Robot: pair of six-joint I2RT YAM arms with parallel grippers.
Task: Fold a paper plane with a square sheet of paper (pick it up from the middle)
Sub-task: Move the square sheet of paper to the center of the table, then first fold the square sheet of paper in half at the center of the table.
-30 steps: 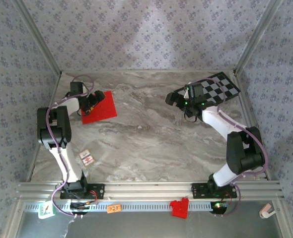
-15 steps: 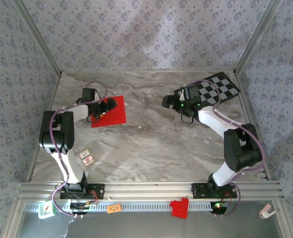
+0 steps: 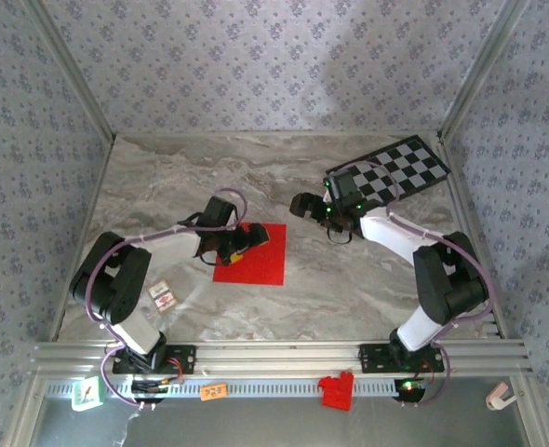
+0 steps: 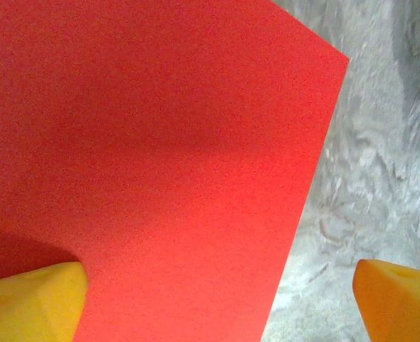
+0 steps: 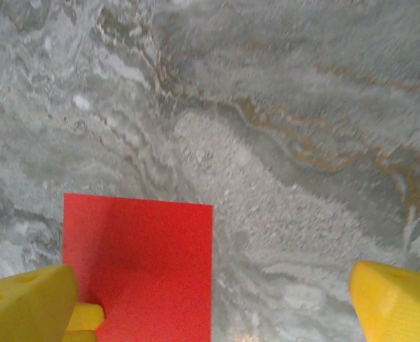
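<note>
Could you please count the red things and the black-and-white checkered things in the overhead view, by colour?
Red: 2 (square sheet of paper, plastic bracket)
Black-and-white checkered: 1 (checkered board)
Total: 3

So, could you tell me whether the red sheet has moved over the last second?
Yes. The square sheet of paper has slid right and toward the near edge, ending closer to the checkered board, which has stayed put.
</note>
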